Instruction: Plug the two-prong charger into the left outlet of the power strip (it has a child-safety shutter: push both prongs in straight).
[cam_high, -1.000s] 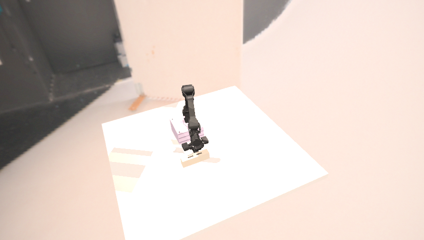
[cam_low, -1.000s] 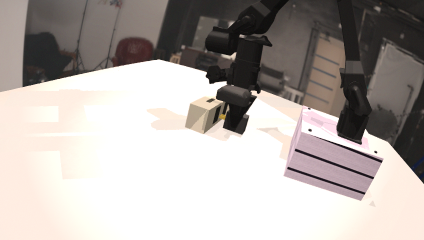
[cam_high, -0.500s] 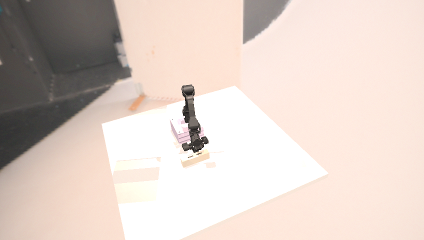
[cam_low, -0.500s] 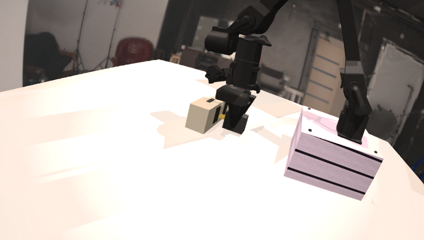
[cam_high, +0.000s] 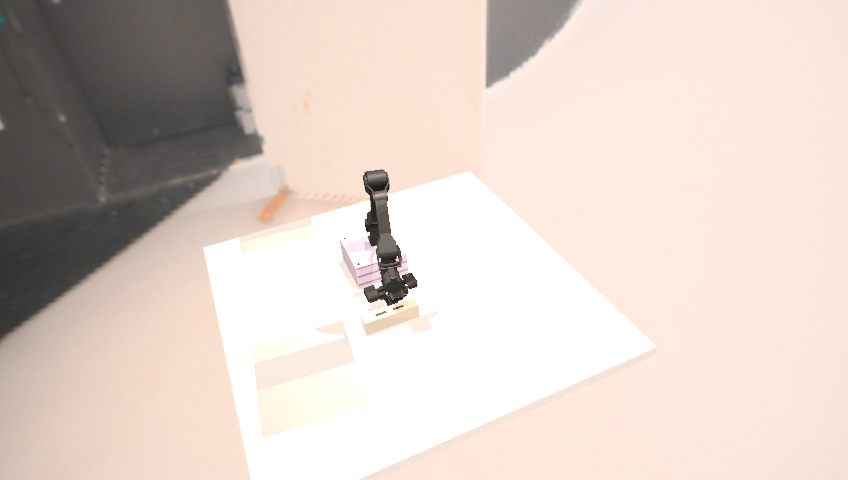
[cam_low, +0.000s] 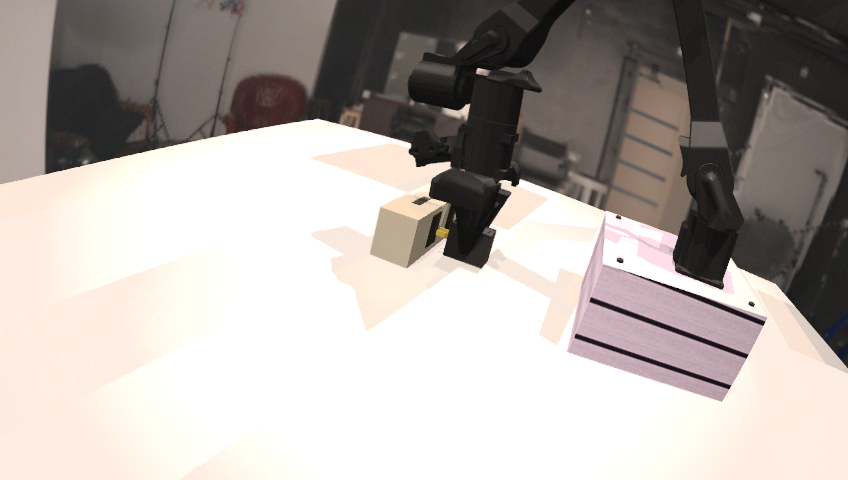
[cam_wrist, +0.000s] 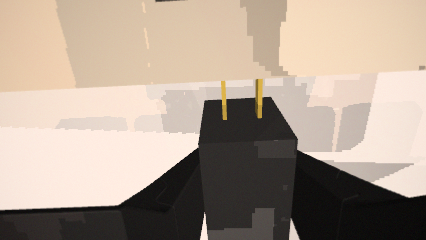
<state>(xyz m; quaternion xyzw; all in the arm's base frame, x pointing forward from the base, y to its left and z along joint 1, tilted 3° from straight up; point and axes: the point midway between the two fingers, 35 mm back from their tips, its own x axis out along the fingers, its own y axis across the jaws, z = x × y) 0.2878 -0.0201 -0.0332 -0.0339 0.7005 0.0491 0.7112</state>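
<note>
The beige power strip (cam_high: 389, 321) (cam_low: 395, 237) (cam_wrist: 190, 45) lies on the table with a dark outlet panel (cam_low: 433, 228) on its side toward the gripper. My gripper (cam_high: 392, 299) (cam_low: 470, 228) (cam_wrist: 240, 155) points down beside that side, shut on the black charger (cam_low: 472, 252) (cam_wrist: 247, 187). The two yellow prongs (cam_low: 442, 232) (cam_wrist: 259, 100) point at the strip, roughly level. In the wrist view their tips end at the strip's edge; whether they have entered slots is hidden. The gripper hides part of the strip's face, and I cannot tell which outlet the prongs face.
The arm's base stands on a pale pink block (cam_high: 368, 274) (cam_low: 666, 333) with dark stripes, behind the gripper. The white table (cam_high: 505, 333) (cam_low: 267, 368) carries patchy shadows. The strip's top has small dark marks (cam_high: 398, 307) (cam_low: 421, 201).
</note>
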